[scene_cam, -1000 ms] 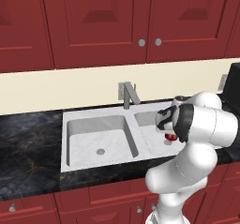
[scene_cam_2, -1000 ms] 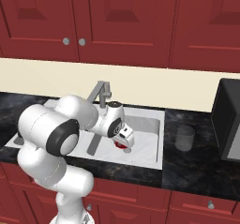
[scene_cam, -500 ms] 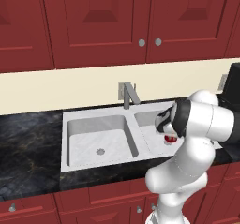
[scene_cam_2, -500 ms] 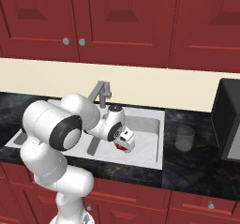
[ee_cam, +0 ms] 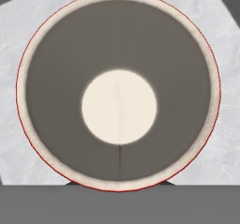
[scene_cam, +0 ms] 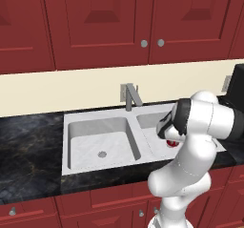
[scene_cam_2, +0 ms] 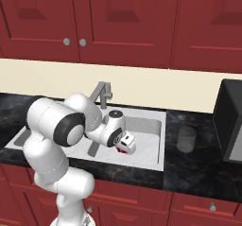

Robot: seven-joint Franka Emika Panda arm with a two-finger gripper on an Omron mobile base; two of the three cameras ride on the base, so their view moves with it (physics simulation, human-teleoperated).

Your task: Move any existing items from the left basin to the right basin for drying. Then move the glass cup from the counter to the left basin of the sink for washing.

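Note:
My gripper (scene_cam_2: 125, 143) is shut on the small red cup (scene_cam_2: 121, 149), which it holds low inside the right basin (scene_cam_2: 147, 136) of the white sink. From the left side, the red cup (scene_cam: 172, 144) peeks out under the hand, over the right basin (scene_cam: 151, 127). Looking straight down, the cup's (ee_cam: 118, 89) pale rim and pale bottom show against the white basin floor. The left basin (scene_cam: 102, 143) holds nothing. The smoky glass cup (scene_cam_2: 186, 139) stands upright on the black counter (scene_cam_2: 198, 170) to the right of the sink.
A grey angular faucet (scene_cam: 129, 97) rises at the back middle of the sink. A dark appliance (scene_cam_2: 230, 121) stands on the counter at the far right, just beyond the glass cup. Red cabinets hang above and below.
The hand with the red cup has sunk a little lower in the right basin. The grip is unchanged.

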